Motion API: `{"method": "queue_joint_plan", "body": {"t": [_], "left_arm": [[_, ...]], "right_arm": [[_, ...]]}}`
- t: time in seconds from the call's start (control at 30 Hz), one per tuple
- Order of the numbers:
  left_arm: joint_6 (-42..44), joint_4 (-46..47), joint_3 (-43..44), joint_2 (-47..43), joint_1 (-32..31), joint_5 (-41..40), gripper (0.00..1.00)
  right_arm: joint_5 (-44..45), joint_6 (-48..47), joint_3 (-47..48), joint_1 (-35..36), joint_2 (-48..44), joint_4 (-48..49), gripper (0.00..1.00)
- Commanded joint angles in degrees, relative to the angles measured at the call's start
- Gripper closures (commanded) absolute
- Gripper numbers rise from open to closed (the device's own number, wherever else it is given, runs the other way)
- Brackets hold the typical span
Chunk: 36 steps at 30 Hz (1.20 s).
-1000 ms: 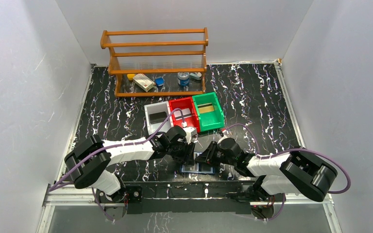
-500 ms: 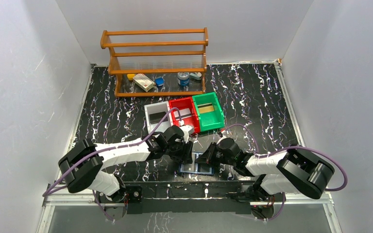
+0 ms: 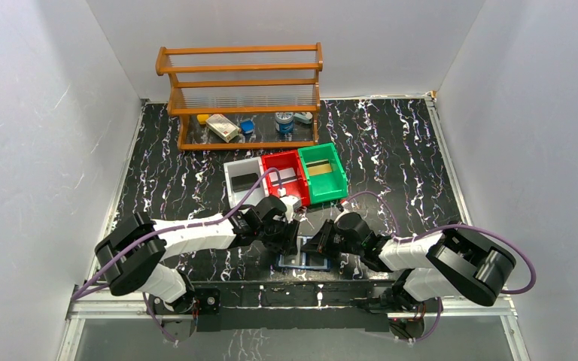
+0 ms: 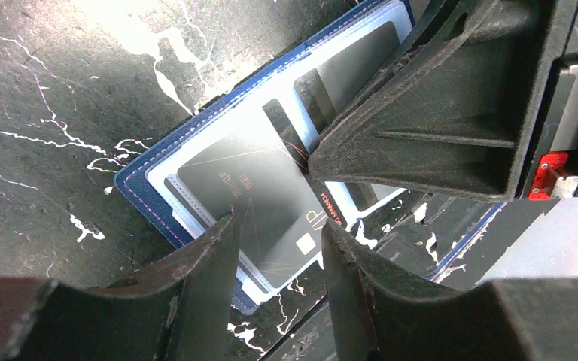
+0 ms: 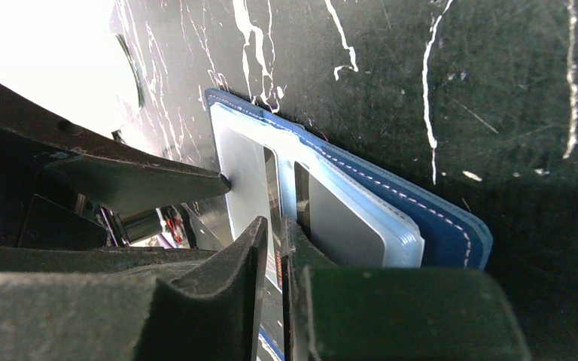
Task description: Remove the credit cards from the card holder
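Left wrist alone shows card [image 4: 256, 199] print, unreadable to me, below half-open left jaws. Right jaws narrow at holder [image 5: 451, 232] edge, grip unclear.

Left arm [image 3: 196, 233] and right arm [image 3: 410, 252] stretch low and inward, their wrists tipped down and almost nose to nose at centre. The left gripper [image 4: 278, 226] hangs with its fingers parted, while the right gripper [image 5: 275, 226] has its fingers drawn nearly together, just over the card holder.

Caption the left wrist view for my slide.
Left jaws open over a dark card in the unfolded card holder, right jaws beside them.
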Motion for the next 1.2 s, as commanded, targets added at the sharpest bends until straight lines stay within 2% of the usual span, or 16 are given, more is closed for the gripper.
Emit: {"method": "queue_joint_plan", "body": {"t": [0.0,0.5,0.73,0.93,1.17], "left_arm": [[0.3,-3.4,0.1,-2.3,0.1,-2.4,0.56],[-0.9,-3.5,-0.3,0.7,0.1,-1.0,0.55],[-2.3,-3.3,-1.3,1.7,0.1,0.2,0.57],[-1.6,-4.9,-0.8,0.2,0.1,-1.7,0.57],[-2.2,-3.8,-0.6,1.2,0.1,0.2,0.57]], "right_arm": [[0.7,-0.4,1.3,0.0,-0.2,-0.1,0.78],[0.2,-0.1,1.1,0.0,0.0,0.5,0.77],[-0.7,-0.2,1.6,0.0,1.1,1.5,0.72],[0.5,0.0,2.4,0.0,1.6,-1.7,0.74],[-2.4,-0.2,1.4,0.0,0.9,6.3,0.76]]}}
